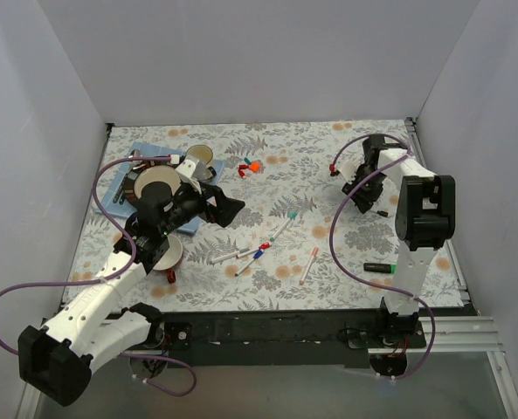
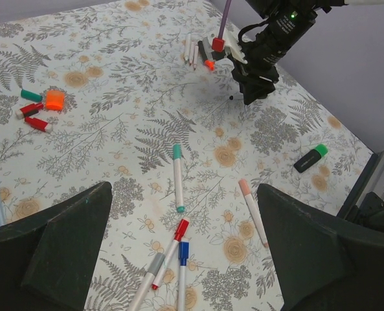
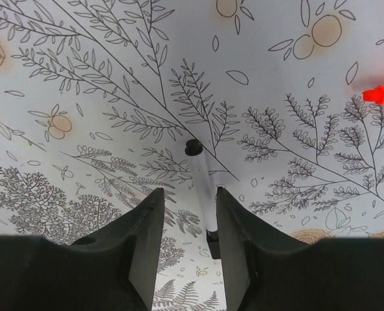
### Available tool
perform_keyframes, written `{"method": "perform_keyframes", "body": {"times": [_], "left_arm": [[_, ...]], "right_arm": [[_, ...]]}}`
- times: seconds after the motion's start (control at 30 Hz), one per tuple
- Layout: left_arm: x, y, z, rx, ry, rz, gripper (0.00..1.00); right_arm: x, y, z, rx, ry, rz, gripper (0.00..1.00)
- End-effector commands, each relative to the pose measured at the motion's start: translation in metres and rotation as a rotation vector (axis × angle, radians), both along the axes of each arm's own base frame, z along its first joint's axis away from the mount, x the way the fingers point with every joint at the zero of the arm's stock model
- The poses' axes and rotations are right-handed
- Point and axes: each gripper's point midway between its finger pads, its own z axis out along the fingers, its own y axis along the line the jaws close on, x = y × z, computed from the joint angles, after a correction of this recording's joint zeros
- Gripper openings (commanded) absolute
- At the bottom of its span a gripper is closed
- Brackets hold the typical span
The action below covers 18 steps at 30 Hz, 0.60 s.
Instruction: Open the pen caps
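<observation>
Several capped pens lie mid-table: one with a teal cap [image 2: 177, 151], one with a red cap [image 2: 181, 228], one with a blue cap [image 2: 183, 249], and a pink-capped pen [image 2: 251, 210]. A black marker with a green cap [image 2: 320, 150] lies at the right. Loose caps [image 2: 43, 107] in teal, orange and red sit at the back. My left gripper [image 2: 185, 246] hangs wide open above the red and blue pens, holding nothing. My right gripper [image 3: 188, 192] is low over the table, jaws partly apart. A thin white pen [image 3: 201, 188] lies between them, close to the right finger [image 3: 234, 227].
A blue tray [image 1: 145, 153] with tape rolls and cups stands at the back left behind my left arm. More pens lie beside the right arm. White walls enclose the table, and purple cables [image 1: 337, 236] loop from both arms.
</observation>
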Motion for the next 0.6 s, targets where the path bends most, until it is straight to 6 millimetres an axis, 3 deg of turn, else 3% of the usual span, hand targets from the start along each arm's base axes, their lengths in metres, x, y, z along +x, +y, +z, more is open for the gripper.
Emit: {"method": "perform_keyframes", "body": {"times": [0.0, 0.2, 0.23, 0.4, 0.5, 0.57], "left_arm": [[-0.001, -0.002, 0.003, -0.002, -0.008, -0.017, 0.95], [-0.001, -0.005, 0.000, -0.001, 0.006, -0.035, 0.97], [-0.001, -0.006, -0.001, -0.012, 0.020, -0.033, 0.98], [-0.001, -0.005, -0.006, -0.041, 0.054, -0.032, 0.98], [-0.004, -0.010, -0.011, -0.044, 0.075, -0.068, 0.98], [-0.011, -0.018, -0.011, -0.054, 0.078, -0.141, 0.98]], "right_arm": [[0.001, -0.006, -0.013, -0.033, 0.015, 0.039, 0.44], [-0.006, -0.007, -0.024, -0.048, 0.019, 0.047, 0.33], [-0.016, -0.007, -0.030, -0.063, 0.041, 0.055, 0.28], [-0.028, -0.011, -0.046, -0.094, 0.041, 0.062, 0.07], [-0.027, -0.005, -0.043, -0.058, 0.016, 0.043, 0.01], [-0.018, -0.001, -0.031, -0.034, -0.034, 0.025, 0.01]]}}
